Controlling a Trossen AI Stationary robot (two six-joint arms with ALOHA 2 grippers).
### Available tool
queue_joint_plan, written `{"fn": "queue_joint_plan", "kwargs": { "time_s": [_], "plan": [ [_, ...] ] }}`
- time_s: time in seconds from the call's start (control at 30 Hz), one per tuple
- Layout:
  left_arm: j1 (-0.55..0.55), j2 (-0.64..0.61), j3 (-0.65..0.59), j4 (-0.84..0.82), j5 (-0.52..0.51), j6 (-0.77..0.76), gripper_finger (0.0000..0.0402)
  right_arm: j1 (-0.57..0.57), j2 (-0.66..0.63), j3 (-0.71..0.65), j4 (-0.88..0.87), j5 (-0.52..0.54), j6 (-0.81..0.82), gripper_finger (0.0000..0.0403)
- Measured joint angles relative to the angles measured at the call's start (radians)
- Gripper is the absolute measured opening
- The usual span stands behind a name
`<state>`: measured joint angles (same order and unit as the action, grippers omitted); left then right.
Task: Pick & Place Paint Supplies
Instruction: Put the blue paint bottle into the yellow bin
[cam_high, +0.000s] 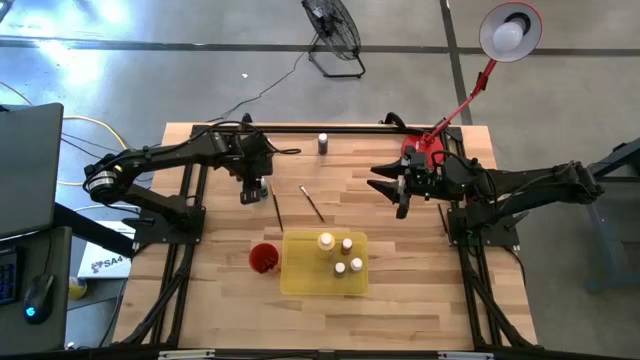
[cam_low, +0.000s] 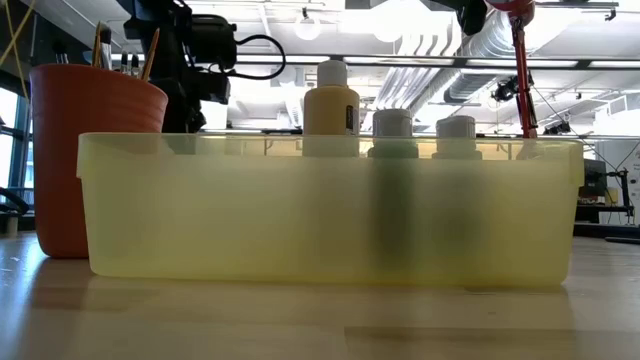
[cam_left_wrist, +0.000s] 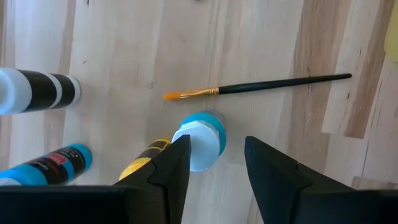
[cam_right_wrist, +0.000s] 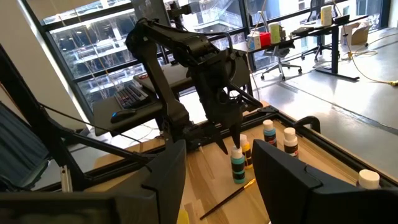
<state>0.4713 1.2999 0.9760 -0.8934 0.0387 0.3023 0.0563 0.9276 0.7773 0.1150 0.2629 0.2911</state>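
My left gripper (cam_left_wrist: 216, 143) (cam_high: 255, 193) is open and points down just over a blue paint bottle with a white cap (cam_left_wrist: 200, 140), which stands upright on the table. Its fingers stand at either side of the cap, touching nothing that I can see. Three more bottles stand beside it: yellow-black (cam_left_wrist: 144, 160), blue with a red label (cam_left_wrist: 57, 165) and black-white striped (cam_left_wrist: 38, 91). Two dark brushes (cam_high: 277, 210) (cam_high: 312, 203) lie flat on the table. My right gripper (cam_high: 402, 205) (cam_right_wrist: 219, 148) is open and hovers at the table's right.
The flat yellow tray (cam_high: 300, 280) sits near the table's near edge, with several pale-capped bottles (cam_high: 326, 241) standing in it. The red cup (cam_high: 263, 258) stands left of it and holds brushes (cam_low: 148, 55). One lone bottle (cam_high: 323, 143) stands at the far edge. A red lamp clamp (cam_high: 425, 150) is behind the right arm.
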Motion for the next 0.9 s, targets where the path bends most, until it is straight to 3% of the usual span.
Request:
{"fn": "queue_joint_plan", "kwargs": {
  "time_s": [0.53,0.9],
  "plan": [
    [0.000,-0.020,-0.001,-0.052,0.079,-0.099,0.0149,0.000,0.000,0.000,-0.015,0.000,0.000,0.0174],
    [0.000,-0.022,0.122,-0.086,0.035,-0.077,0.0149,0.000,0.000,0.000,-0.034,0.000,0.000,0.0174]
  ]
}}
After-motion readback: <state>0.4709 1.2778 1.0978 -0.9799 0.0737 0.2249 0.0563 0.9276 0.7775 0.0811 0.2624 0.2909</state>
